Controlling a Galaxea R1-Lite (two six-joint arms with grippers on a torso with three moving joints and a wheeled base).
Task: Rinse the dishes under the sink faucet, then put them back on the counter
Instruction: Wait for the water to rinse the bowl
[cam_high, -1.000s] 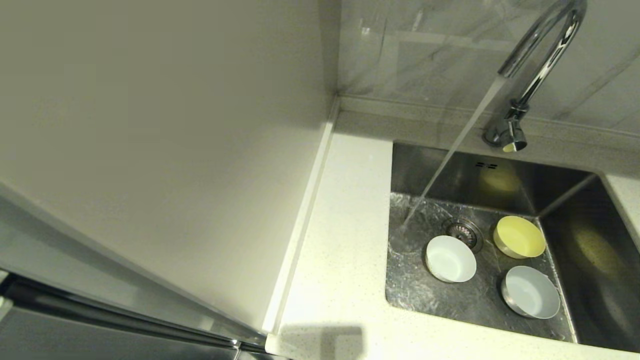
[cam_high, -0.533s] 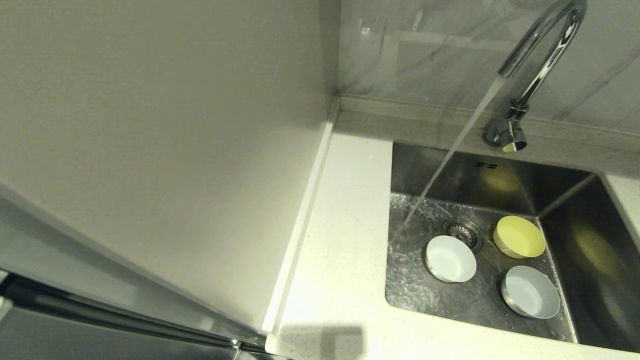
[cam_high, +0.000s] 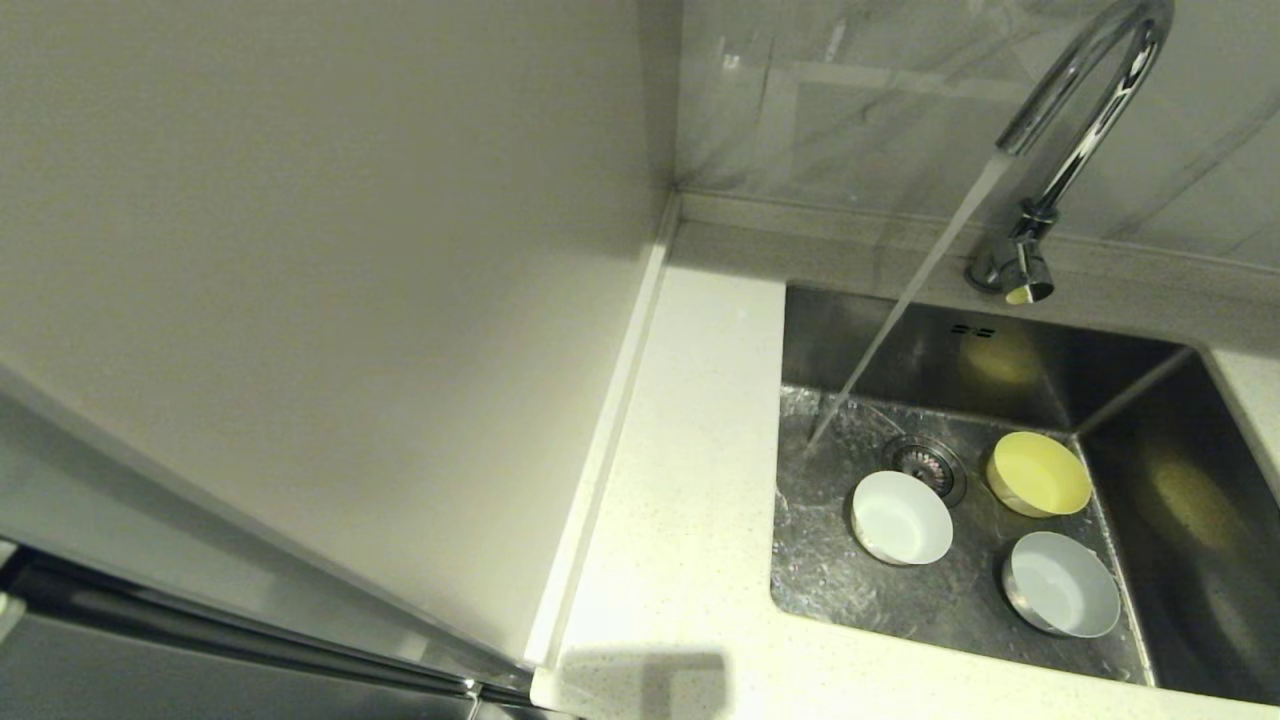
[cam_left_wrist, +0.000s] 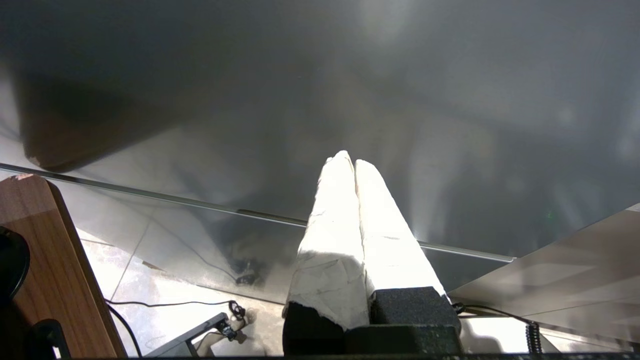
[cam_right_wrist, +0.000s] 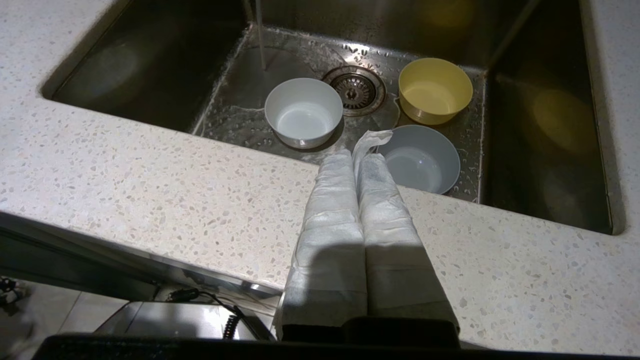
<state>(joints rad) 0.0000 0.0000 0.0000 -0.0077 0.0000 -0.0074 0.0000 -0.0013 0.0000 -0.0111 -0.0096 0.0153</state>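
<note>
Bowls, three of them, sit on the sink floor, none held. Right gripper (cam_right_wrist: 356, 157), fingers pressed together on nothing, hangs above the counter (cam_right_wrist: 150, 175) at the sink's front edge, its wrapped tips at frame centre in the right wrist view, over the rim of the grey bowl (cam_right_wrist: 420, 160). A loose flap of wrapping sticks up from one tip. Up and left of the tips stands the white bowl (cam_right_wrist: 303, 111), just beside the drain strainer (cam_right_wrist: 354, 89); up and right stands the yellow bowl (cam_right_wrist: 434, 90), close to the sink's (cam_right_wrist: 150, 45) corner. All three are upright (mouths up) and apart from one another.

In the head view the faucet (cam_high: 1085, 90) arches in the upper right, and its water stream (cam_high: 900, 300) slants down to the wet floor left of the strainer, missing the white bowl (cam_high: 900, 517). Neither arm shows there.

Left gripper (cam_left_wrist: 355, 162), fingers likewise closed and empty, is seen only in its own wrist view, before a dark glossy panel (cam_left_wrist: 320, 75), with floor tiles (cam_left_wrist: 165, 280) and cables at lower left.
</note>
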